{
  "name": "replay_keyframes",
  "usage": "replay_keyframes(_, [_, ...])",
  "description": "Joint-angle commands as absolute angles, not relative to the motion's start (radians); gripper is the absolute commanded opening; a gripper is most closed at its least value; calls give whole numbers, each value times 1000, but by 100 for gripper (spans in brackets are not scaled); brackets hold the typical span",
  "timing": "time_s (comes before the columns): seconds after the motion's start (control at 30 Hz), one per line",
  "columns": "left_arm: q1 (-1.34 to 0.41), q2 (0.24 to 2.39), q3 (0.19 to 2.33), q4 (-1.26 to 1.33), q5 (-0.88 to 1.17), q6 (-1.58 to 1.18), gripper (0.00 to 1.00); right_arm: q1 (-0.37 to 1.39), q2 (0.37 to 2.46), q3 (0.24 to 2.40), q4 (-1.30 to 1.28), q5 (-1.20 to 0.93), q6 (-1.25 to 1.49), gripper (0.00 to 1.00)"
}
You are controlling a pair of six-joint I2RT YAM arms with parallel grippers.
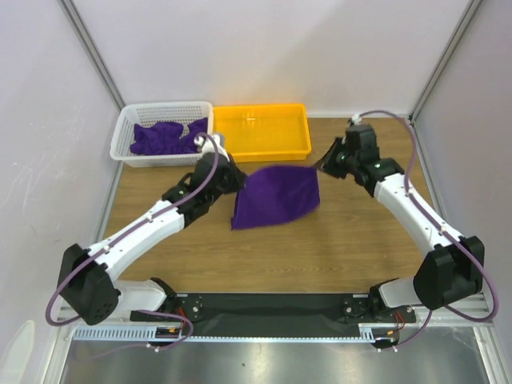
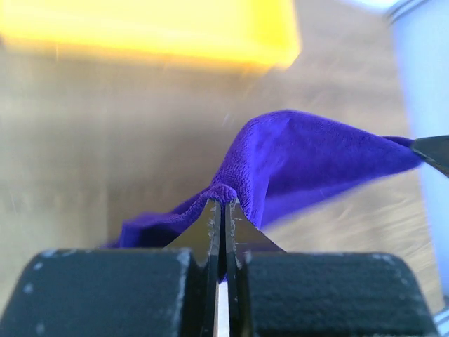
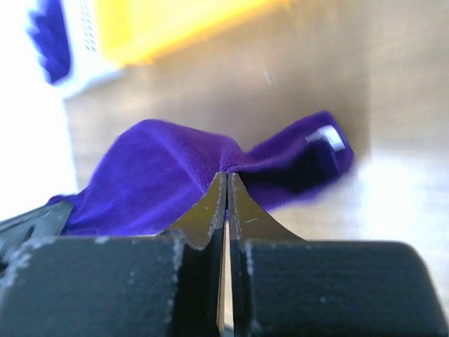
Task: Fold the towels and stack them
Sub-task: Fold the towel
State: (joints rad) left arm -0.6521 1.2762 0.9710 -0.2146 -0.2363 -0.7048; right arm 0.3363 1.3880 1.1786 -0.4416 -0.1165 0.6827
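- Jaws closed tight, left gripper (image 2: 221, 205) and right gripper (image 3: 226, 177) each pinch a corner of the purple towel (image 1: 276, 196).
- Just behind: yellow tray (image 1: 264, 132); beside it, white basket (image 1: 126, 136) of crumpled towels (image 1: 160, 138).

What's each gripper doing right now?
Left gripper: closed on the deep purple terry towel.
Right gripper: closed on the same towel.
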Motion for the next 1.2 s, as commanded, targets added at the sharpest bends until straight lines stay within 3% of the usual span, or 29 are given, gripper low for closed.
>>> replay_keyframes(0.0, [-623,1221,1118,-178,-278,-546,0,301,1358,1310,-449,-138,618,0])
replay_keyframes(0.33, [-604,1157,1295,-161,-247,-394,0,247,1319,1531,-485,-202,554,0])
replay_keyframes(0.9, [-611,775,1033,-282,-57,-523,0,248,1017,1482,-716,-195,568,0])
replay_keyframes(1.17, [-695,646,1054,-425,-66,-619,0,278,894,1505,-955,-201,595,0])
